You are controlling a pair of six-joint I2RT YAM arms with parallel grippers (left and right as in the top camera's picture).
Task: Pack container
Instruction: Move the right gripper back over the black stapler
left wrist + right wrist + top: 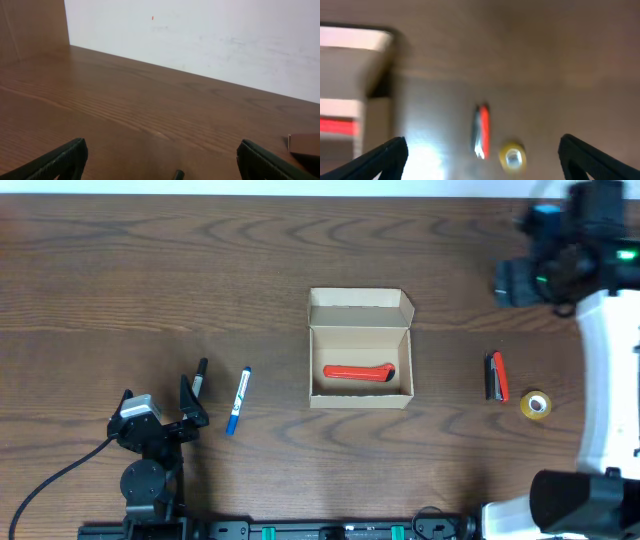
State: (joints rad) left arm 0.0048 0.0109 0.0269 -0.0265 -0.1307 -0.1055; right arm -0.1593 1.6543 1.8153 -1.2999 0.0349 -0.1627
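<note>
Container (360, 350) sits at the middle of the table (100, 280) in the overhead view, lid flap folded back toward the far edge, mouth open; a red tool (358, 373) lies along its near inner wall. To the left, well apart from the box, lie a blue-and-white marker (238, 400) and a black pen (199, 377); the left gripper (192, 408) sits just beside the pen near the front edge. To the right, a red-and-black item (496, 376) and a yellow tape roll (535, 405) lie near each other; bare wood separates them from the box; the right arm (610, 360) runs along the right edge, its head blurred at the far corner.

Left wrist view: the pincer is spread wide, holding nothing; bare table stretches ahead to a white wall (200, 35); the pen's tip shows between the fingers, and a corner of the box shows at the right edge.

Right wrist view, blurred: the right gripper (482, 150) hangs above the table, jaws wide apart and empty; the red-and-black item and tape roll lie below; the box is at the left.
</note>
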